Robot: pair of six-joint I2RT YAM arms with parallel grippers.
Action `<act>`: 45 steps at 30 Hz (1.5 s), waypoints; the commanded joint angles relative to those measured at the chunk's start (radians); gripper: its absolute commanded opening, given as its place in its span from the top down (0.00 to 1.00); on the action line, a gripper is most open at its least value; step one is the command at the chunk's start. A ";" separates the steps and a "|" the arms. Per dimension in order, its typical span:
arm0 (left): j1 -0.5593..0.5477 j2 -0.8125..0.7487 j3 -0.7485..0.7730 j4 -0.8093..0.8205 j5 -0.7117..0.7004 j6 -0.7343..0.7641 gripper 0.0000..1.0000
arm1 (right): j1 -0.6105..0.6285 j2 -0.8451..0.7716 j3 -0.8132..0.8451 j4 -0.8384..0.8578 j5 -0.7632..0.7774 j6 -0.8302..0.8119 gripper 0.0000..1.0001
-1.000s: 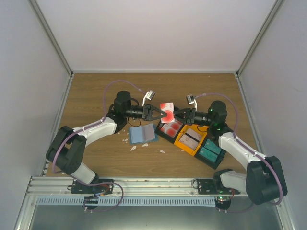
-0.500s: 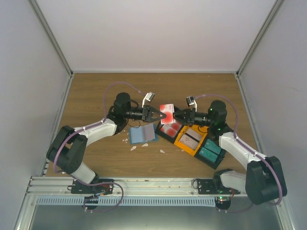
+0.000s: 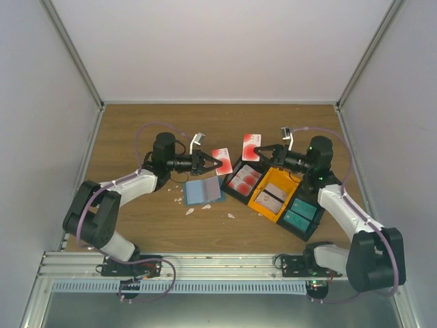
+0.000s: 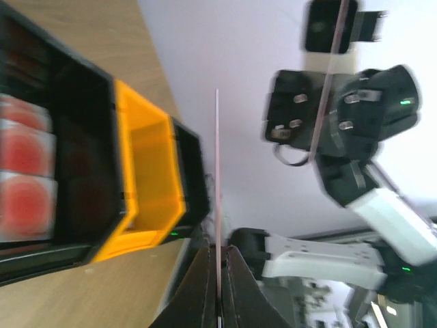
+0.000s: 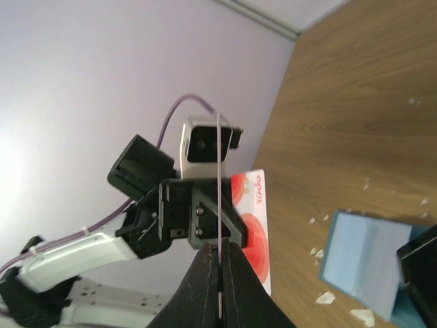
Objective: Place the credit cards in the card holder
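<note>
The left gripper (image 3: 216, 162) is pinching a thin white-and-red plastic credit card (image 3: 221, 158) above the brown wooden desk (image 3: 130, 130), just to the far side of the flat dull-blue rectangular card holder (image 3: 203, 192). The card holder is lying on the desk. The right gripper (image 3: 263, 152) is pinching a second white-and-red credit card (image 3: 251, 146) over the far end of the black plastic bin (image 4: 85, 157). The two held cards are hanging apart. Further red-patched cards (image 3: 243, 182) are lying inside that bin.
</note>
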 commanded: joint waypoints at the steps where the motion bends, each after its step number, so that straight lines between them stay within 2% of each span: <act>1: 0.019 -0.094 -0.031 -0.255 -0.177 0.204 1.00 | 0.008 -0.032 0.090 -0.252 0.144 -0.271 0.99; 4: 0.024 -0.148 -0.069 -0.416 -0.321 0.294 1.00 | 0.055 -0.026 0.115 -0.369 0.233 -0.391 0.99; 7: 0.032 -0.178 -0.123 -0.482 -0.390 0.329 1.00 | 0.133 0.011 0.114 -0.400 0.278 -0.449 0.99; 13: 0.050 -0.186 -0.212 -0.483 -0.438 0.334 1.00 | 0.351 0.169 0.130 -0.404 0.396 -0.492 0.99; 16: 0.058 -0.180 -0.235 -0.459 -0.435 0.327 1.00 | 0.418 0.260 0.139 -0.405 0.444 -0.517 0.99; 25: 0.078 -0.133 -0.263 -0.442 -0.416 0.351 1.00 | 0.476 0.403 0.212 -0.579 0.802 -0.674 0.99; 33: 0.089 -0.118 -0.266 -0.431 -0.405 0.364 1.00 | 0.477 0.443 0.266 -0.665 1.081 -0.698 0.99; 37: 0.088 -0.092 -0.256 -0.432 -0.380 0.378 1.00 | 0.477 0.442 0.289 -0.654 1.050 -0.709 0.99; 40: 0.090 -0.083 -0.254 -0.434 -0.368 0.384 1.00 | 0.477 0.387 0.282 -0.608 0.894 -0.714 0.99; 45: 0.096 -0.083 -0.262 -0.423 -0.359 0.379 1.00 | 0.477 0.317 0.259 -0.538 0.723 -0.667 1.00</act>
